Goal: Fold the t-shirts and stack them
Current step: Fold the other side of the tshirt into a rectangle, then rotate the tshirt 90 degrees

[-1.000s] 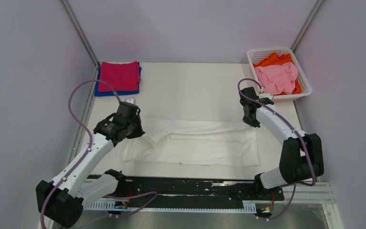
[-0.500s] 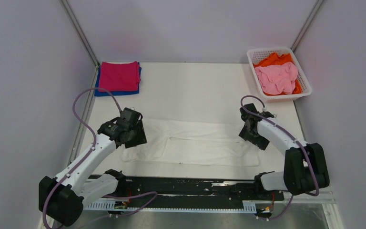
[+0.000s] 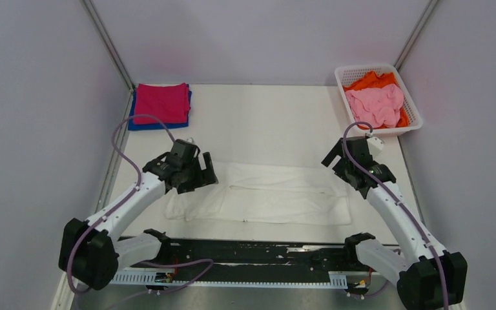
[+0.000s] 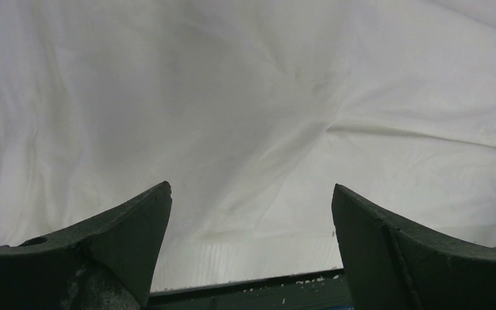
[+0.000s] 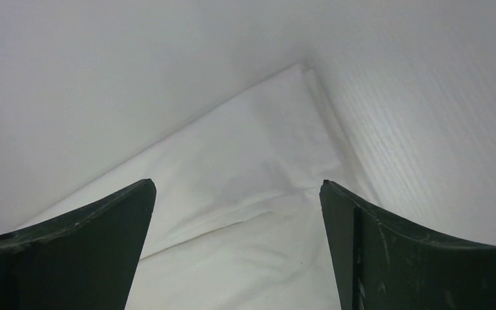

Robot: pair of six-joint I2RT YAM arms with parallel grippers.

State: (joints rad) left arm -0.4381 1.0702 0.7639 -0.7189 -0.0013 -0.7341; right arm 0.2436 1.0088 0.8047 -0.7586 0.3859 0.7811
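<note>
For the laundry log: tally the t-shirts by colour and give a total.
White t-shirt: 1
Magenta t-shirt: 1
Blue t-shirt: 1
Pink t-shirt: 1
Orange t-shirt: 1
Total: 5

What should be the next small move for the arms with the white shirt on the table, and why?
Probably lower the left gripper onto the left end of the white t-shirt and close on it, to turn it lengthwise away from the robot. The shirt lies flat as a long strip; both grippers are open and hold nothing; the left gripper hovers over that end.
</note>
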